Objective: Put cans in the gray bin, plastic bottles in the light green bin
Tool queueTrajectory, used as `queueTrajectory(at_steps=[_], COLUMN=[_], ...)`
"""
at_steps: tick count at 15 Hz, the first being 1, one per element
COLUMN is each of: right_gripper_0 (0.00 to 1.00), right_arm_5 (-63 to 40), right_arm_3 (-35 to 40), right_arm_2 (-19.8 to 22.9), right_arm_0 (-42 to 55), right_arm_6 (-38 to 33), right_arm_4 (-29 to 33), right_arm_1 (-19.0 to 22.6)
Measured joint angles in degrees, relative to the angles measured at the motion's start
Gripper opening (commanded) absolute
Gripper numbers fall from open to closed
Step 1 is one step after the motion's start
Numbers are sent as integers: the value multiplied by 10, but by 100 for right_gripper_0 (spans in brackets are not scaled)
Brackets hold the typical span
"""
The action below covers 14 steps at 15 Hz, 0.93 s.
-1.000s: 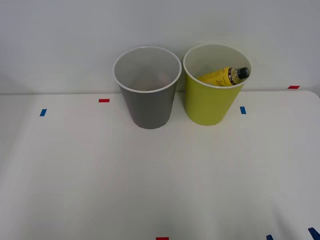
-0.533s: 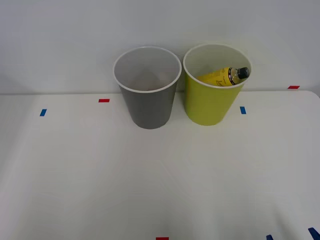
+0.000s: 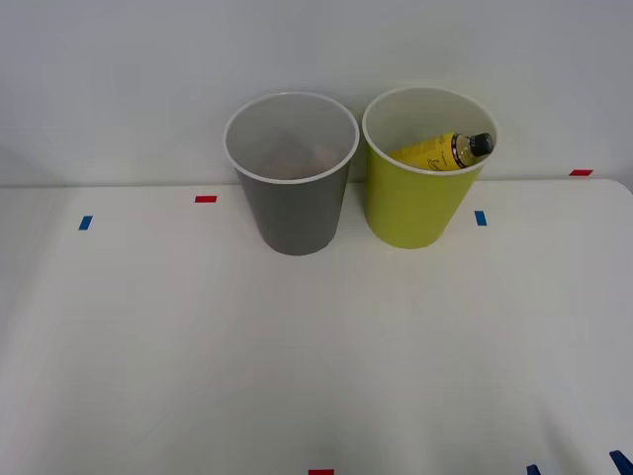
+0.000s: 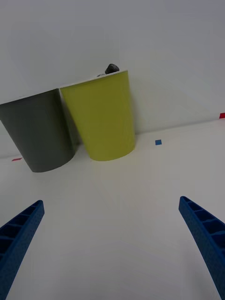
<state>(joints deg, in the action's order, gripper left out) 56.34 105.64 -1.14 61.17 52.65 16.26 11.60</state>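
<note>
Yellow bottle [image 3: 444,150], one, inside light green bin [image 3: 415,213]; one gray bin [image 3: 295,213].

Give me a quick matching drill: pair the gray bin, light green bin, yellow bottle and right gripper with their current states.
Things:
1. gray bin
2. light green bin
3. yellow bottle
4. right gripper

States:
A. jaws open, holding nothing
B. leaning inside a bin, black cap at the rim
C. holds the bottle
D. no bottle visible inside

Pairs: 1-D, 2-C, 3-B, 4-A
</note>
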Motion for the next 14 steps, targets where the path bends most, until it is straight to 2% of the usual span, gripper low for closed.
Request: queueTrajectory(at_steps=[14], right_gripper_0=[100], right_arm_5=[0], right_arm_3=[0], right_arm_2=[0], right_arm_0=[0], right_arm_6=[0], right_arm_4=[0], right_arm_1=[0])
